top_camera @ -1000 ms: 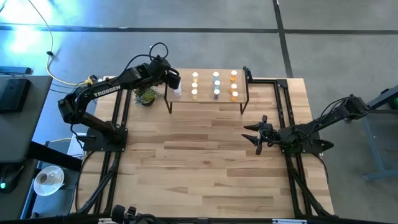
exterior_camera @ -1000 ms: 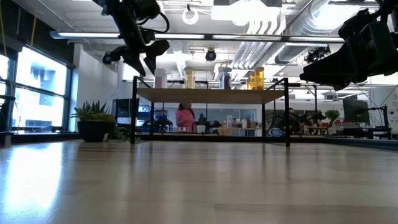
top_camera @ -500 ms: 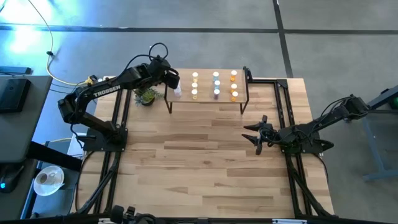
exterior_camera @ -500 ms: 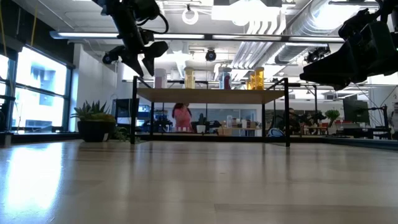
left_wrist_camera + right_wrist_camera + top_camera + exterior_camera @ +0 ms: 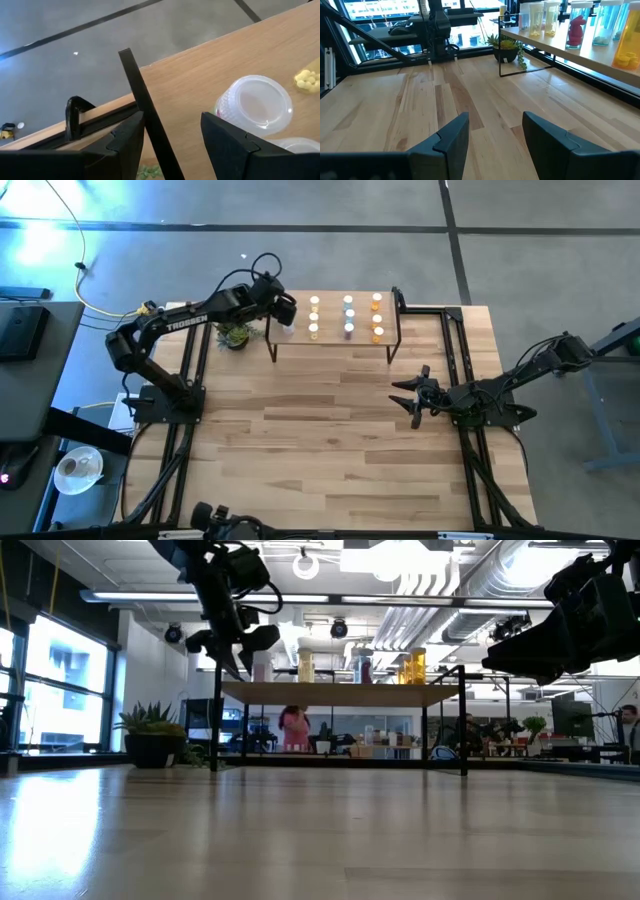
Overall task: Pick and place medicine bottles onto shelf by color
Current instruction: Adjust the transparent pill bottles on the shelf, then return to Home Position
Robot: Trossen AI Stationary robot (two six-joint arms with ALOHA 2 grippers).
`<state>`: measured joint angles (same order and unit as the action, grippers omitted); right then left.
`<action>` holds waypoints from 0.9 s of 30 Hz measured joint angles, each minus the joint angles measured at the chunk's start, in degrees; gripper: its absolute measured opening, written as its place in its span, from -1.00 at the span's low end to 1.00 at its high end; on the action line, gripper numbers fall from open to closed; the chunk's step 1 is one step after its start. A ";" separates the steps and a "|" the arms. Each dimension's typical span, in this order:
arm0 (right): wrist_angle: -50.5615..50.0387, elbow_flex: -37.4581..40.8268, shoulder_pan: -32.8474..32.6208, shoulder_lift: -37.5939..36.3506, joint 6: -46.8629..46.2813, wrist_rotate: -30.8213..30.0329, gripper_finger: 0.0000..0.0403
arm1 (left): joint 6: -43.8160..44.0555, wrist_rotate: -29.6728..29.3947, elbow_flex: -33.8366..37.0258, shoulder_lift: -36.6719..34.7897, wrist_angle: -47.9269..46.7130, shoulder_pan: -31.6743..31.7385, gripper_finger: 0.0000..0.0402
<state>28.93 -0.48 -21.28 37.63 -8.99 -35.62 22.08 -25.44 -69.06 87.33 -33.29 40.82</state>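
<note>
Up over the light wood shelf's (image 5: 330, 340) corner, my left gripper (image 5: 172, 135) gapes empty beside a clear white-capped bottle (image 5: 254, 105); my right gripper (image 5: 492, 132) waits, fingers parted.

Both arms are matte black with chunky joints, and the left arm (image 5: 190, 323) has white "TROSSEN" lettering along its link plus a thin black cable looping off the wrist. Each end effector is two blocky, angular black fingers (image 5: 452, 137), same dark plastic look as the right arm (image 5: 520, 375).

Open-plan robotics lab or office: exposed ceiling ducts (image 5: 450, 575) overhead, big windows (image 5: 60, 690) at 9 o'clock, desks with seated people (image 5: 294, 728) beyond, polished concrete floor (image 5: 330, 205).
</note>
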 joint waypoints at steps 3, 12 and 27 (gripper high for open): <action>-0.02 0.01 0.02 0.00 0.00 0.00 -0.12 | -0.59 0.16 0.00 -0.14 0.24 0.00 -0.09; -0.09 0.00 0.02 0.00 0.02 0.01 -0.12 | -1.83 0.49 0.04 -3.70 0.18 0.07 -0.09; 8.29 0.01 0.01 -0.01 5.68 0.00 -0.12 | -11.33 9.41 0.41 -18.93 -1.07 -3.79 -0.09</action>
<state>37.22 -0.47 -21.27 37.63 -3.31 -35.62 10.75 -16.03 -68.64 68.40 -34.36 37.03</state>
